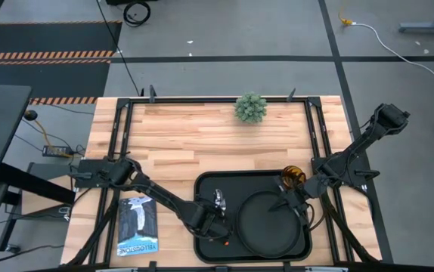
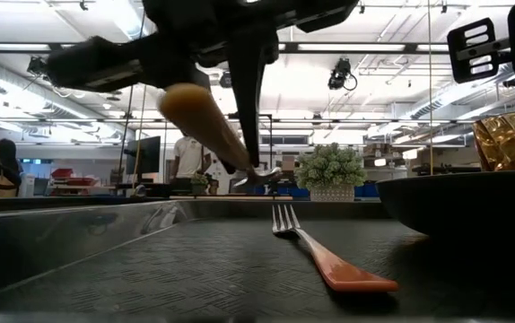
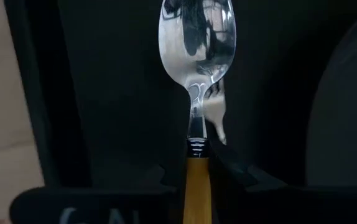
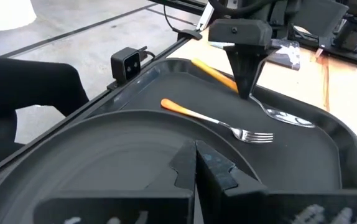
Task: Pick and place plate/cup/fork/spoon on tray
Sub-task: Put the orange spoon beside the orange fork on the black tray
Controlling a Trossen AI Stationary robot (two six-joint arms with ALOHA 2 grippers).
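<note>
Left gripper (image 4: 245,87): clamped on spoon (image 3: 196,56) over tray (image 4: 328,155).
Low view: fork (image 2: 325,251) flat.
Right gripper (image 4: 196,165): together above plate (image 4: 104,162).

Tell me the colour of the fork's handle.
Orange, on the fork lying in the tray; the right wrist view shows it best.
</note>
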